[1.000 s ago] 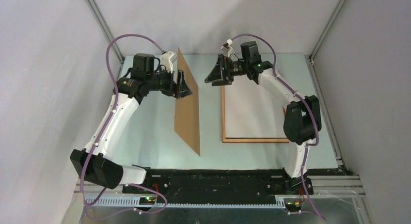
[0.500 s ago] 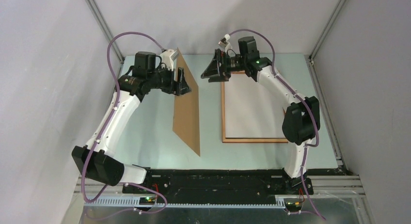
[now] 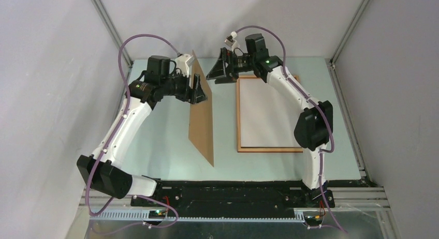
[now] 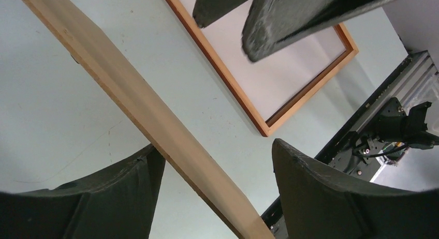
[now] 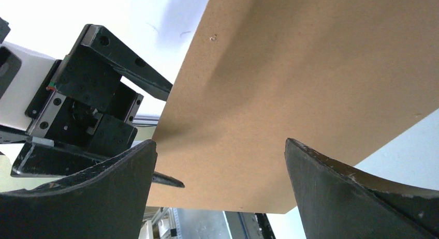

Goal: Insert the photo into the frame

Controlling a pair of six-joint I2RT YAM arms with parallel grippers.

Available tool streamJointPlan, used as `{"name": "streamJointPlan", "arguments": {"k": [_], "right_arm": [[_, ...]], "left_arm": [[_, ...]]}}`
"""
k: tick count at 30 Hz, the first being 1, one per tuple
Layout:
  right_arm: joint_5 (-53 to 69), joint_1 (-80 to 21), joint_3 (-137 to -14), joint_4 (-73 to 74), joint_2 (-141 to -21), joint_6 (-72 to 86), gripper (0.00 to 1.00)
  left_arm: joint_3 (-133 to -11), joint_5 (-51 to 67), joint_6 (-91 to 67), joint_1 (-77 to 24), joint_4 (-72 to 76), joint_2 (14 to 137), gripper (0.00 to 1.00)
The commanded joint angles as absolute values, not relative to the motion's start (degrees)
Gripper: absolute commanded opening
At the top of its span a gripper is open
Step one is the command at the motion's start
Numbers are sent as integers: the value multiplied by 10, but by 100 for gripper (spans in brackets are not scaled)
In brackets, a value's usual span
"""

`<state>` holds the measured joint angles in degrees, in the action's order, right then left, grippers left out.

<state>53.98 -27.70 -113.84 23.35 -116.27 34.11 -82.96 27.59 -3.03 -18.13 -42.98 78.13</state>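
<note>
Both my grippers work far-side: left (image 3: 199, 89) apparently pinching the upright board (image 3: 202, 120), right (image 3: 220, 73) spread empty beside it, photo (image 3: 266, 115) white-side-up inside the frame (image 3: 238, 120).

Both arms have glossy white link shells joined by chunky black joint housings, and they are bolted to a black base rail along the bottom of the top view. A purple cable loops from each base up over the wrist, high in the upper half. A small green light glows on the right arm's wrist housing. The left gripper (image 3: 198, 90) and right gripper (image 3: 218, 72) are matte black, with broad, wedge-shaped fingers (image 5: 357, 197); the left gripper's body shows round screw holes.
</note>
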Motion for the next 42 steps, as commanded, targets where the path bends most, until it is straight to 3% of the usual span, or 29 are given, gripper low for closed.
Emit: {"name": "streamJointPlan", "arguments": {"k": [1, 24, 42], "right_arm": [[533, -288, -1173, 234, -1160, 352, 98], [505, -309, -1182, 244, -1143, 362, 98], [426, -325, -1155, 280, -1105, 325, 99]], "left_arm": [[-834, 286, -15, -193, -419, 774, 80], [-821, 270, 17, -258, -420, 748, 87], [-820, 378, 22, -267, -420, 734, 92]]}}
